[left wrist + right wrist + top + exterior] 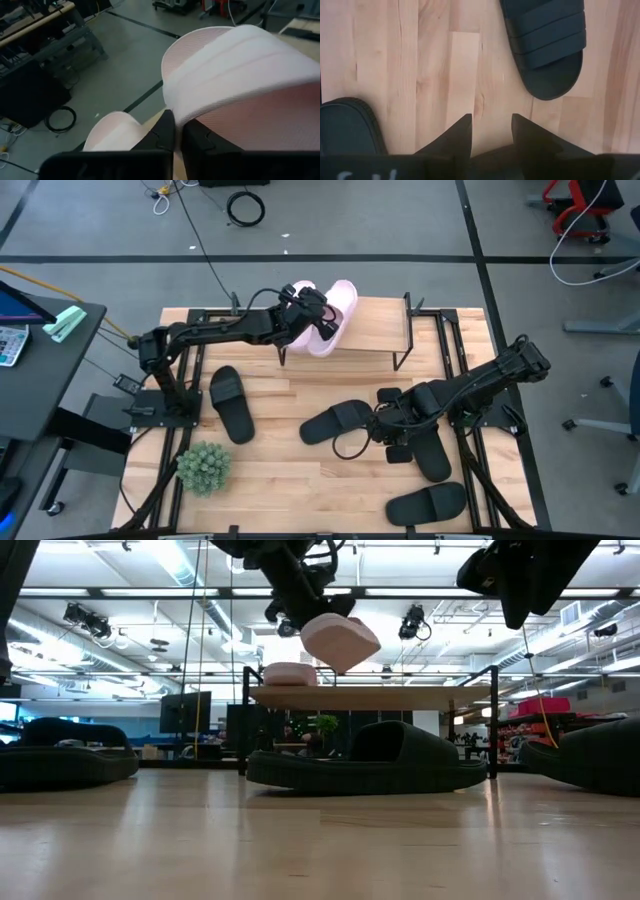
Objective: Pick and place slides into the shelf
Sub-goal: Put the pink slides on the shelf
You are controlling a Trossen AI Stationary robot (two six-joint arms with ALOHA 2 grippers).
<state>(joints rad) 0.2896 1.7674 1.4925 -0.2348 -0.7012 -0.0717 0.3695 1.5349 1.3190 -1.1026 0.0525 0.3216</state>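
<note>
Wooden slatted bench (pixel 300 470), high view: shelf (pixel 375 320) at far edge carries one pink slide (pixel 300 292); left tool (pixel 322 315) grasps a second pink slide (pixel 340 315) over the shelf top. Four black slides (pixel 230 403) lie on the bench. Right tool (pixel 392 438) hangs among them.
Low view: held slide tilted above the shelf plank.
Right wrist view: fingers (pixel 457 132) spread, empty.

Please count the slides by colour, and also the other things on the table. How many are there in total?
Pale pink slides: 2
Black slides: 4
Shelf: 1
Green plant: 1
Total: 8
</note>
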